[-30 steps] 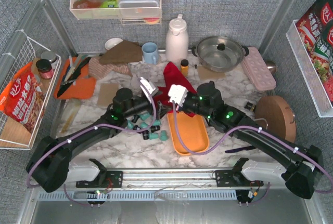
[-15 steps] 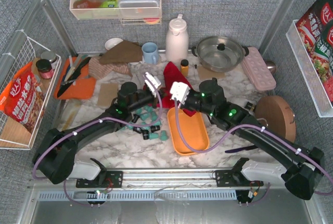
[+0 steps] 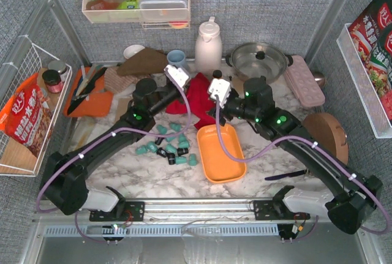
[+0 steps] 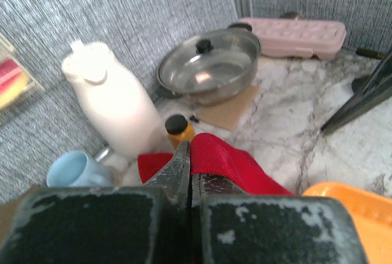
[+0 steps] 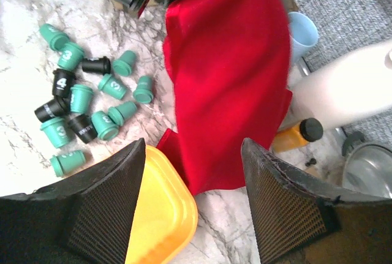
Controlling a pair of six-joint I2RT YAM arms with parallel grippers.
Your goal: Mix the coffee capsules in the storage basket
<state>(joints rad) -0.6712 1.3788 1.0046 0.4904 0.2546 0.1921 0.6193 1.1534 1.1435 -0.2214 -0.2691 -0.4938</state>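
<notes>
- Left arm (image 3: pixel 98 152), left of the metal rail (image 3: pixel 196 204): black links, green lights, purple cable.
- Right arm (image 3: pixel 311 155), right of it: same, with white cable ties.
- Fingers (image 5: pixel 101 206): black, cross-hatched pads.

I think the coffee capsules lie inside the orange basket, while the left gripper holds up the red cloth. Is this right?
Not quite. The coffee capsules are not inside the orange basket. They lie on the marble table beside it, and the basket holds none, as the top external view shows. The rest is right: the left gripper holds up the red cloth.
</notes>
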